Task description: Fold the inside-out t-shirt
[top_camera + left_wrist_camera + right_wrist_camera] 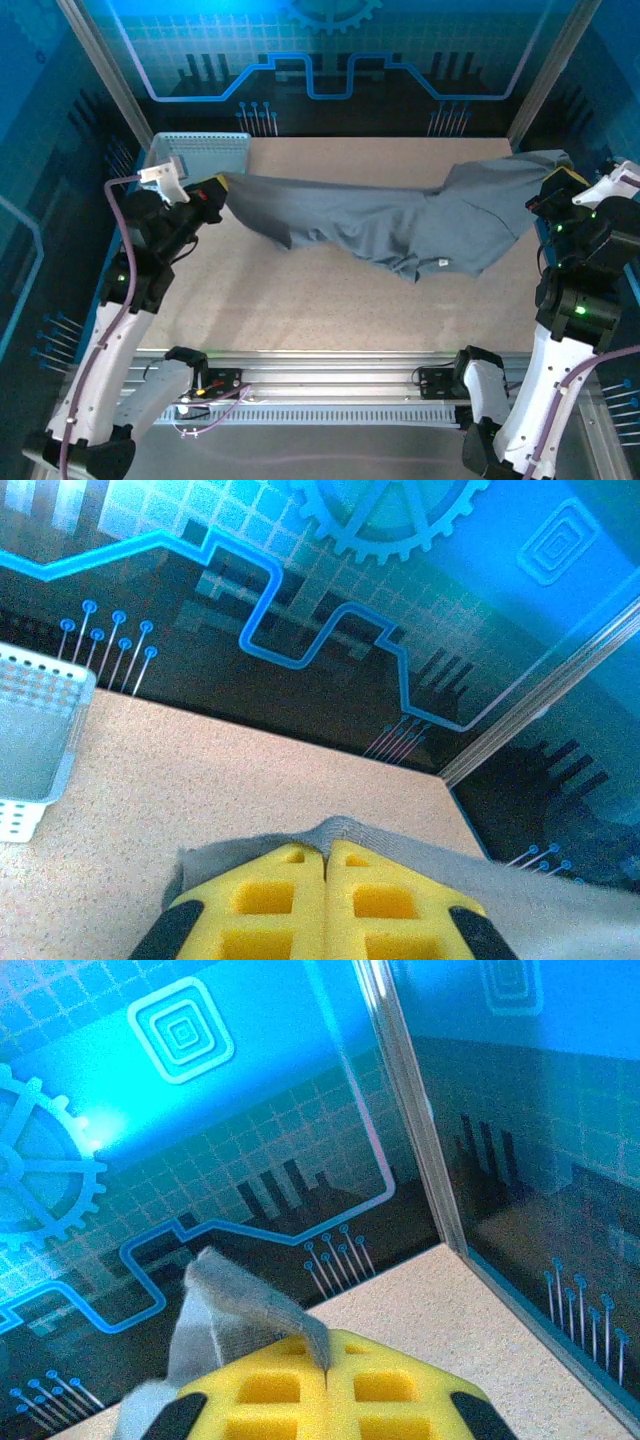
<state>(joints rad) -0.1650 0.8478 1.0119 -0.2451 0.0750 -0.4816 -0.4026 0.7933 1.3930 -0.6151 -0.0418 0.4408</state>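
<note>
The inside-out t-shirt (400,225), plain dark grey, hangs stretched above the table between both arms, sagging in the middle with a small label near its lower edge. My left gripper (218,186) is shut on the shirt's left end beside the basket; its yellow fingers (275,895) press together with a grey cloth edge (345,832) pinched between them. My right gripper (558,180) is shut on the shirt's right end at the table's far right. There a grey fold (240,1305) rises from between the closed yellow fingertips (385,1385).
A light blue mesh basket (205,152) stands at the back left corner of the speckled tabletop (330,300), right behind the left gripper. Metal frame posts (545,75) and blue patterned walls enclose the table. An aluminium rail runs along the near edge.
</note>
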